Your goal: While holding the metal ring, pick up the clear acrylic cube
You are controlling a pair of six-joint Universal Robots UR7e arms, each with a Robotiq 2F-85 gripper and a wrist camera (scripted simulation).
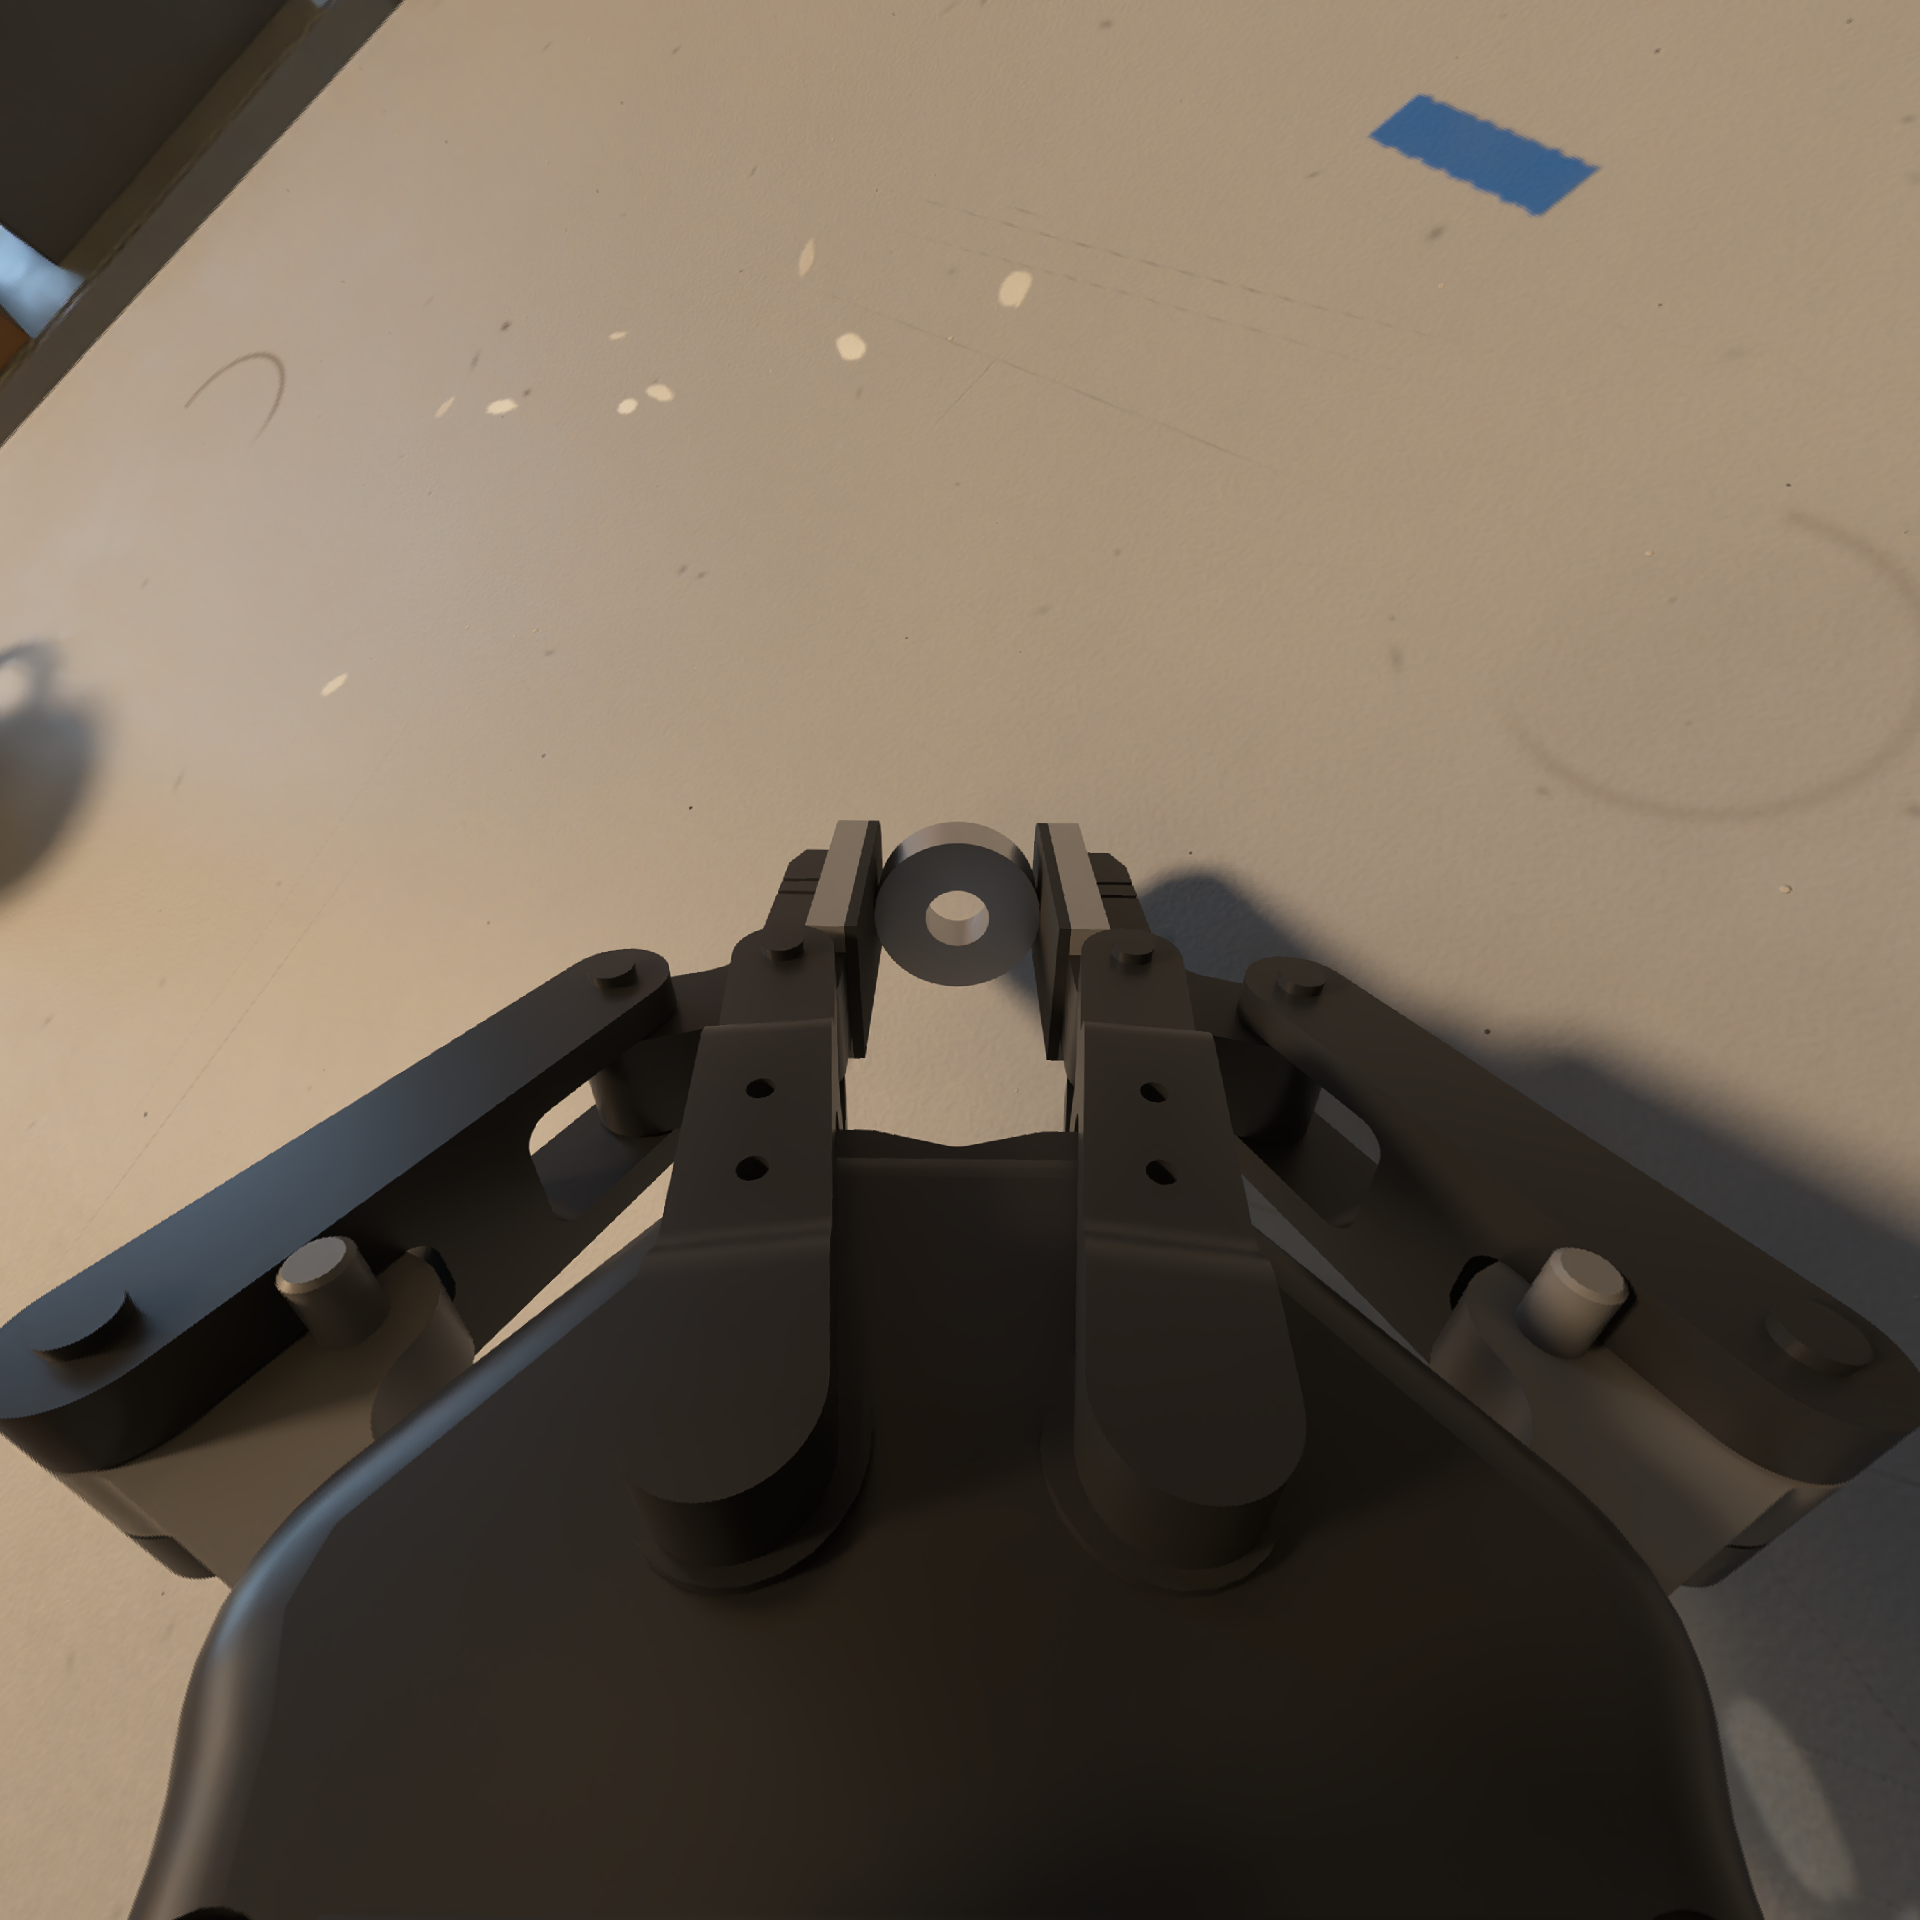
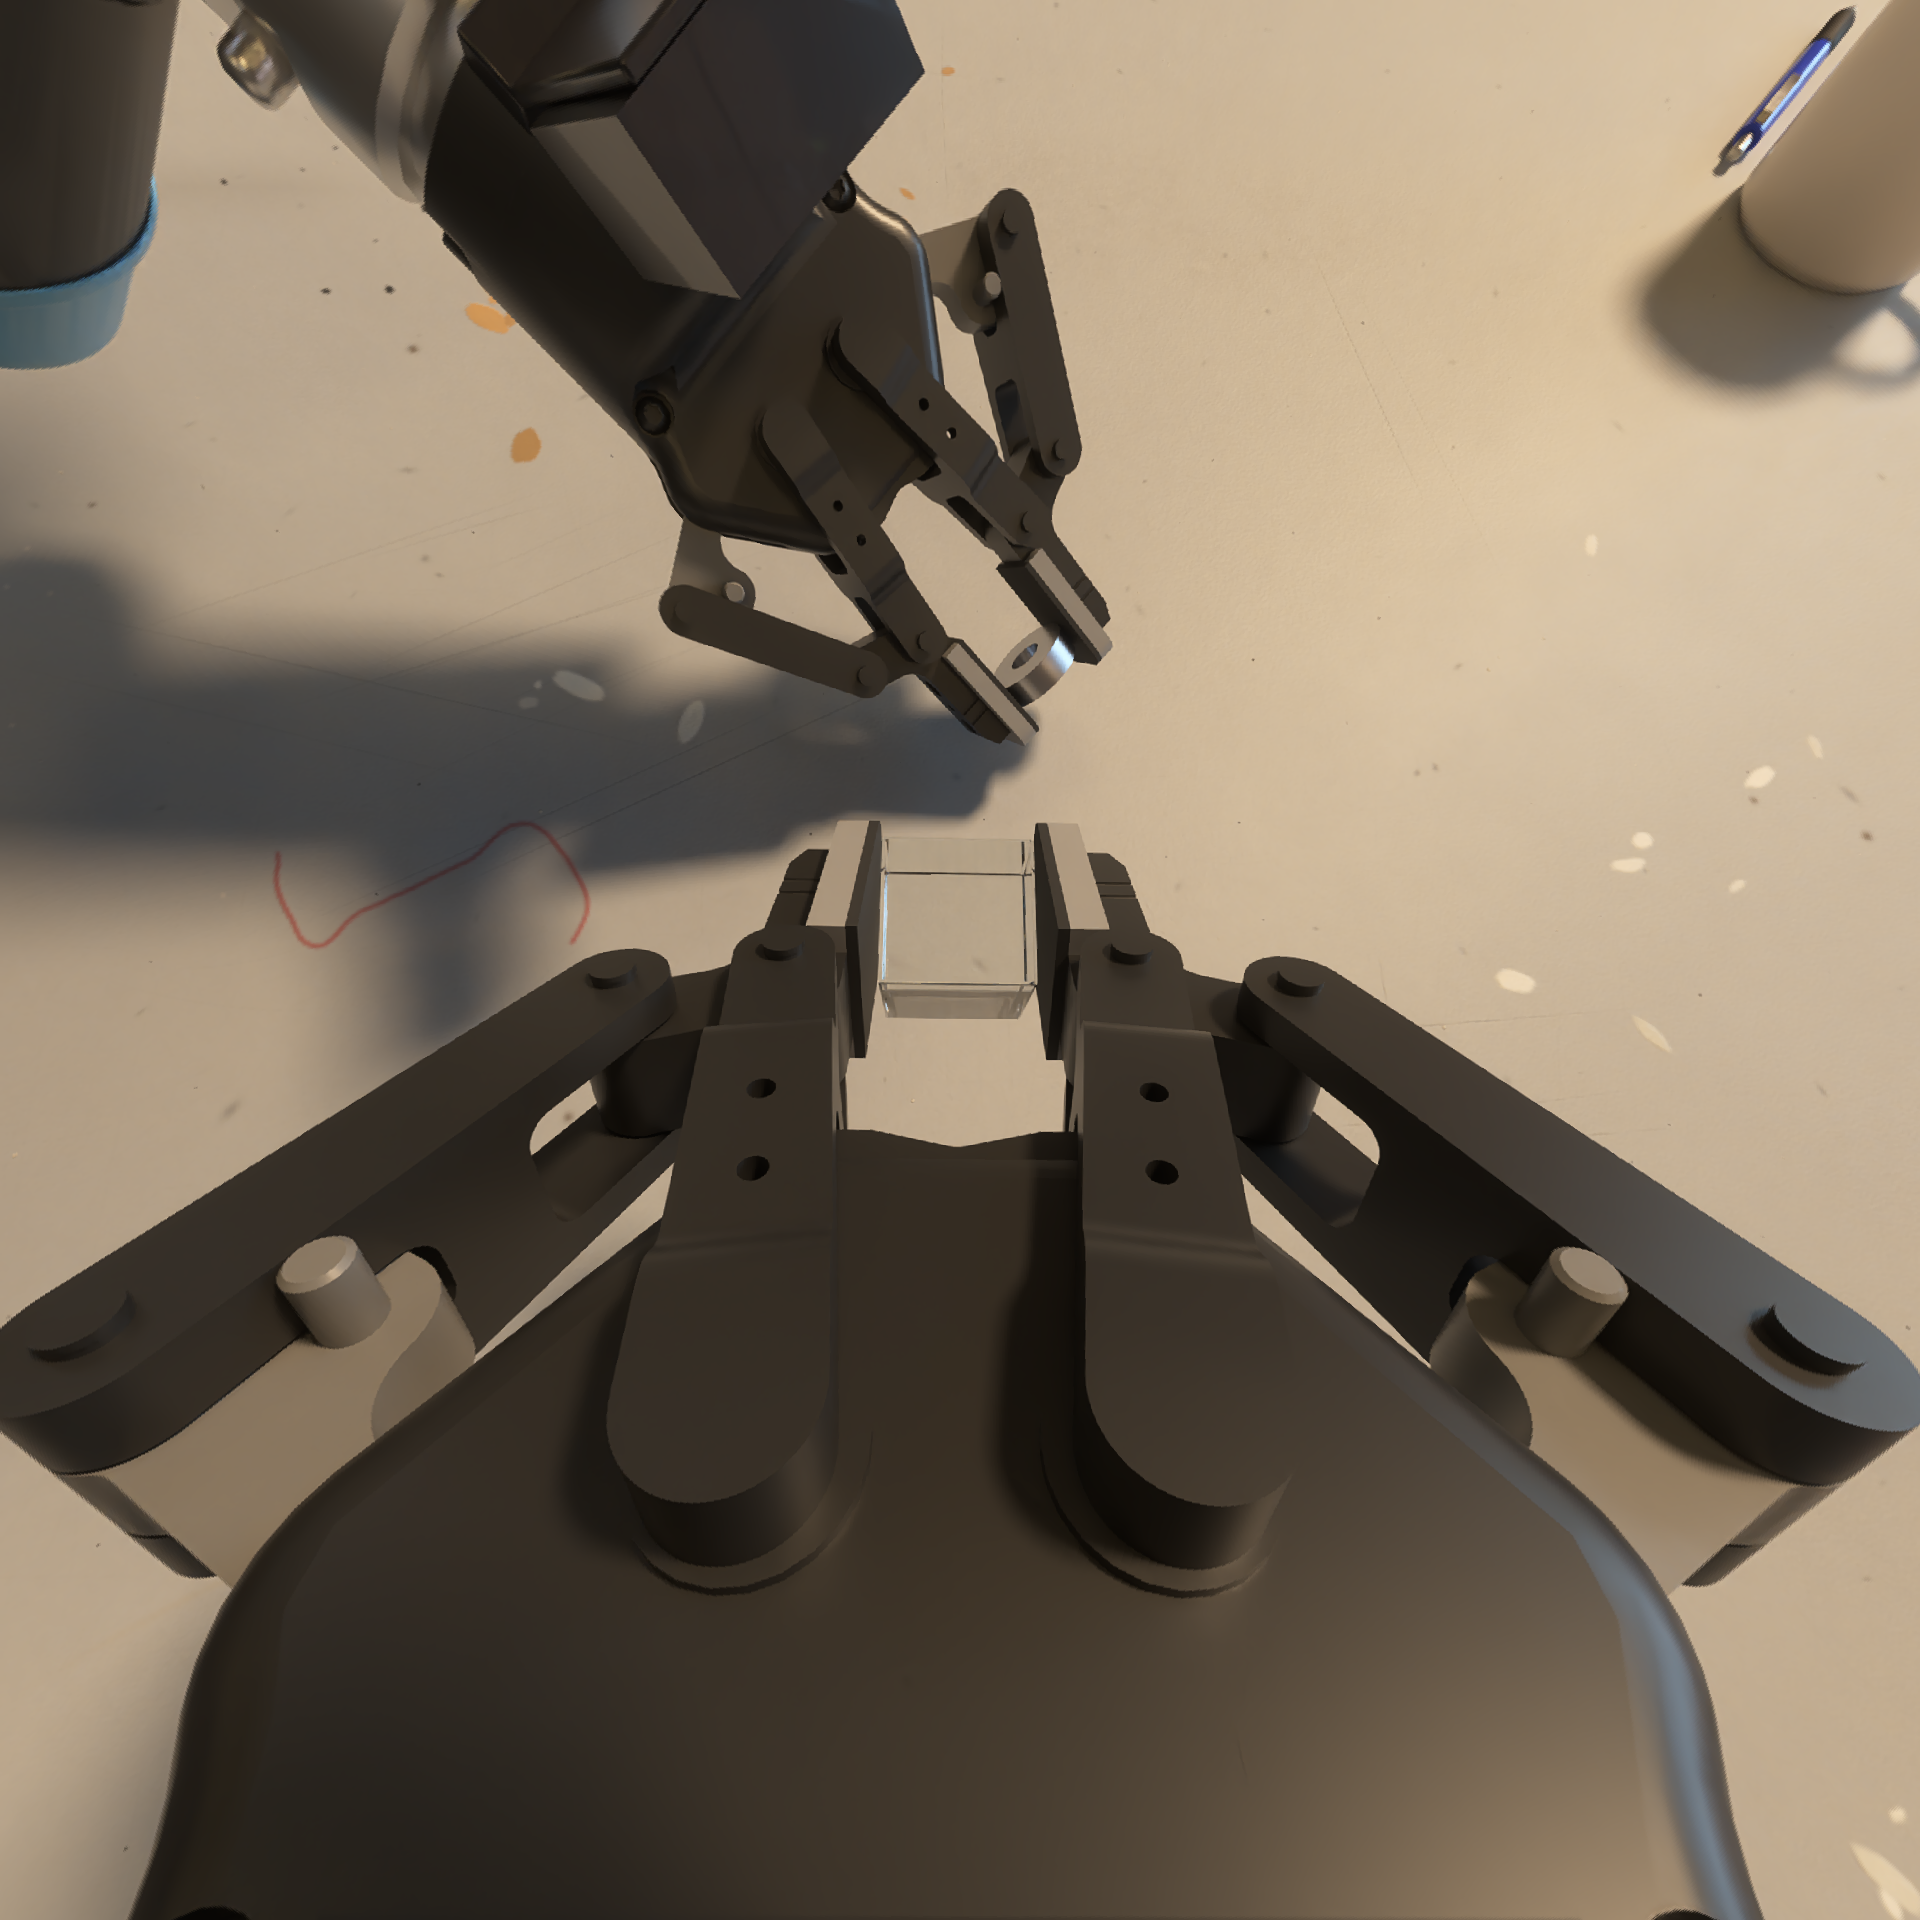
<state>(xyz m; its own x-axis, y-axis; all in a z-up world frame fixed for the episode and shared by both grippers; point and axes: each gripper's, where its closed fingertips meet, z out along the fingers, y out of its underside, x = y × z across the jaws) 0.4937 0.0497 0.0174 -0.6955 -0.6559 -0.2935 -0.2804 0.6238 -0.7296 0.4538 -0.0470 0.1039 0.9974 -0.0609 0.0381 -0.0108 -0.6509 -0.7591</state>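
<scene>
- Left gripper (image 1: pixel 956 914): jaws drawn narrow, pads pressed on either side of the metal ring (image 1: pixel 956 902). Ring sits between the fingertips, its hole facing the left wrist camera, clear of the table (image 1: pixel 1143 540).
- Right wrist view confirms this: the left gripper (image 2: pixel 1039 675) hangs tilted above the table (image 2: pixel 1403 623) with the metal ring (image 2: pixel 1037 662) clamped at its fingertips.
- Right gripper (image 2: pixel 956 914): jaws narrow, both pads touching opposite faces of the clear acrylic cube (image 2: pixel 956 925). Cube sits square between the fingers; whether it rests on the surface or is lifted, cannot tell.
- Left gripper's tips are near the cube, just beyond it, not touching.
- Surroundings, left wrist view: blue tape patch (image 1: pixel 1484 154) far off on the table, faint ring-shaped stains, pale flecks.
- Surroundings, right wrist view: red thread-like squiggle (image 2: pixel 436 883) to the left, a cream cylinder (image 2: pixel 1839 177) at upper right with a blue pen (image 2: pixel 1782 88) beside it, well apart from both grippers.
</scene>
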